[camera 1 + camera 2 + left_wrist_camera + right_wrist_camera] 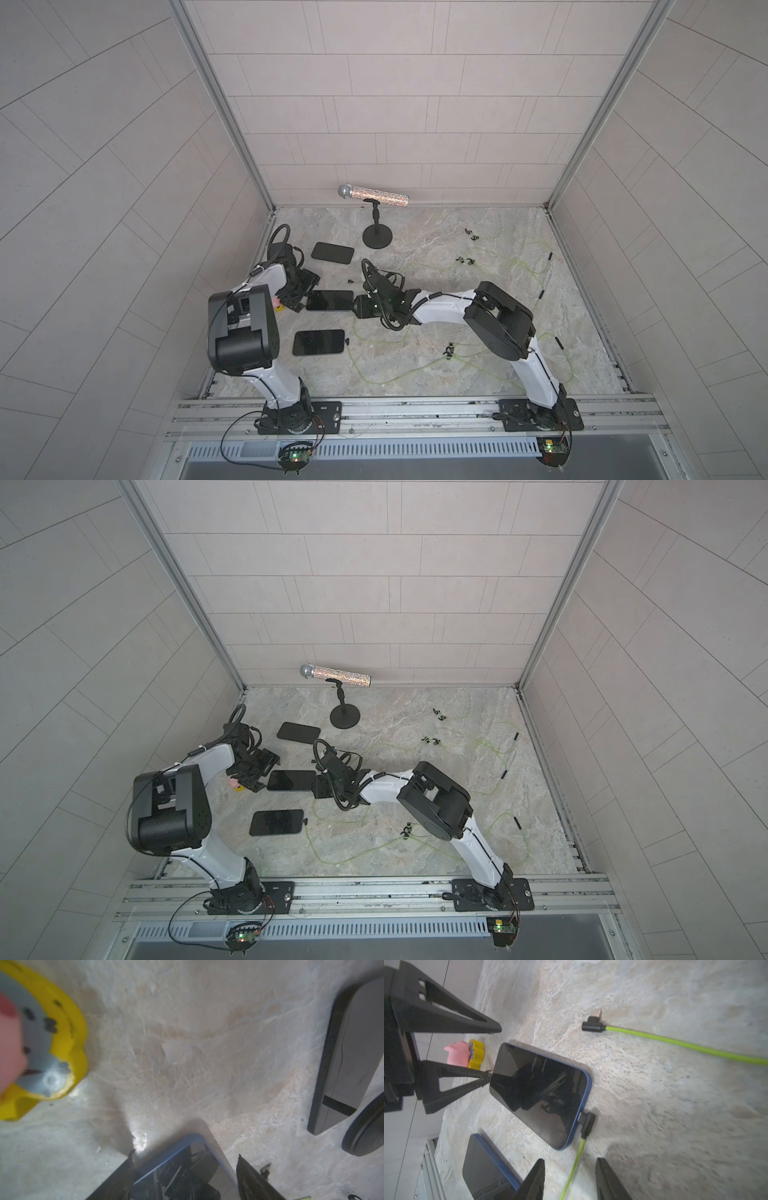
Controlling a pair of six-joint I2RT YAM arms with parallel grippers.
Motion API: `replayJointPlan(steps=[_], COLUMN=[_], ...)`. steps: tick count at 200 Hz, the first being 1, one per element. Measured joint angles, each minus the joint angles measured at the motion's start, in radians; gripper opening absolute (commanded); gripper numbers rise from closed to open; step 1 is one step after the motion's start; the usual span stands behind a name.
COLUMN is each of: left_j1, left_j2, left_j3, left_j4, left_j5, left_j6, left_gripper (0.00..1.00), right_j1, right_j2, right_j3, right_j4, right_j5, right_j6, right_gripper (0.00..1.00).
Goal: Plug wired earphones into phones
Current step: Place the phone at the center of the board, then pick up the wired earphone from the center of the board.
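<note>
Three black phones lie at the left in both top views: far, middle, near. The middle phone has a black angled plug seated in its end. That plug's green cable runs between the spread fingers of my open right gripper, untouched. A second plug lies loose on the table. My left gripper is open over the phone's opposite corner, one fingertip against that end.
A glitter microphone on a stand with a round black base stands at the back. A pink and yellow toy sits behind the left gripper. Loose earphone cables and earbuds spread over the right half.
</note>
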Motion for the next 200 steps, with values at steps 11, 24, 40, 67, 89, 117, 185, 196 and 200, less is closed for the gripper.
replayJointPlan(steps=[11,24,40,67,89,117,185,196,200], left_j1=[0.000,0.000,0.000,0.000,0.000,0.000,0.016,0.028,0.032], left_j2=[-0.023,-0.058,-0.119,-0.209,-0.256,-0.328,-0.418,-0.424,-0.426], left_j3=[0.024,0.061,0.101,0.136,0.128,0.076,0.033,0.024,0.021], left_j4=[-0.036,-0.067,-0.074,-0.063,-0.043,-0.012,0.041,0.043,0.043], left_j5=[-0.007,-0.021,-0.023,0.006,0.010,0.024,0.044,0.038,0.034], left_j6=[0.018,0.044,0.084,0.156,0.202,0.234,0.266,0.265,0.264], left_gripper=[0.81,0.81,0.80,0.76,0.76,0.76,0.76,0.76,0.76], right_j1=[-0.004,-0.010,-0.019,-0.029,-0.027,-0.020,0.025,0.027,0.026], right_j2=[-0.035,-0.080,-0.126,-0.147,-0.106,-0.049,-0.006,0.023,0.042], right_j3=[-0.005,0.005,0.048,0.173,0.343,0.465,0.491,0.517,0.536], right_j4=[-0.025,-0.066,-0.132,-0.278,-0.463,-0.591,-0.669,-0.684,-0.699], right_j5=[-0.003,-0.005,0.000,0.034,0.068,0.119,0.234,0.241,0.240], right_j6=[-0.048,-0.119,-0.233,-0.466,-0.675,-0.912,-1.432,-1.508,-1.532], right_gripper=[0.45,0.45,0.45,0.47,0.47,0.46,0.31,0.30,0.30])
